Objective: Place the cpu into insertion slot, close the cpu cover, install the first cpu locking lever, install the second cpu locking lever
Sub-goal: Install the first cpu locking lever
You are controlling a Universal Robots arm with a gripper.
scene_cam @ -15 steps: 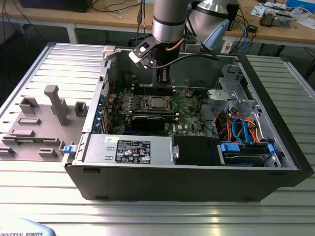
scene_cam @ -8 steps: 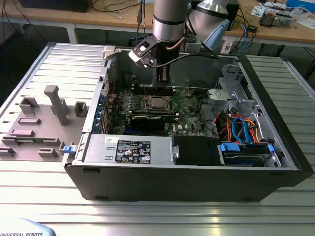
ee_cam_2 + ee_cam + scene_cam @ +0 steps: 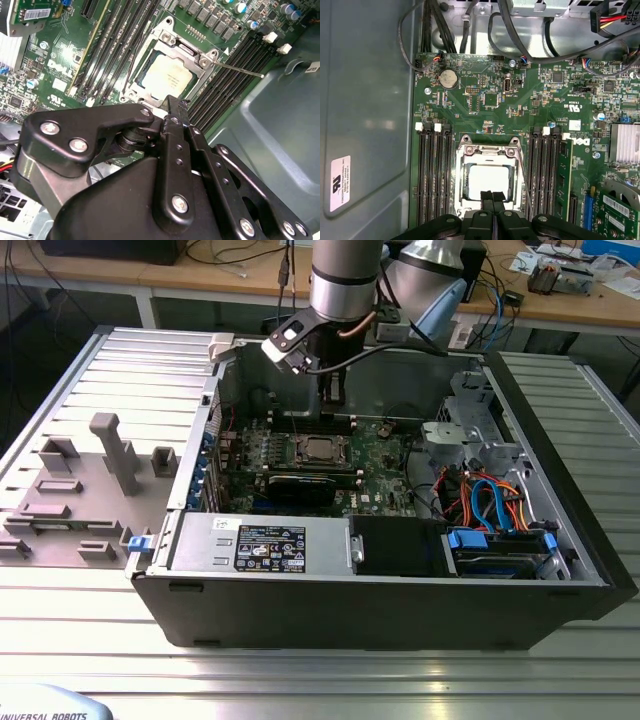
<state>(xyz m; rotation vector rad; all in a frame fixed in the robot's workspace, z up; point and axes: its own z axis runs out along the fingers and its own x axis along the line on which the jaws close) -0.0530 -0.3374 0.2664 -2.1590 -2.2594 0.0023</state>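
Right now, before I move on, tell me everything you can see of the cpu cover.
The cover is a thin silver-grey metal frame with a square window. It lies flat over the chip, whose pale top shows through. It sits on the green board between rows of black memory slots. A thin lever juts out from one corner over the slots. The shut tool hangs at one edge of the frame; whether it touches cannot be judged.
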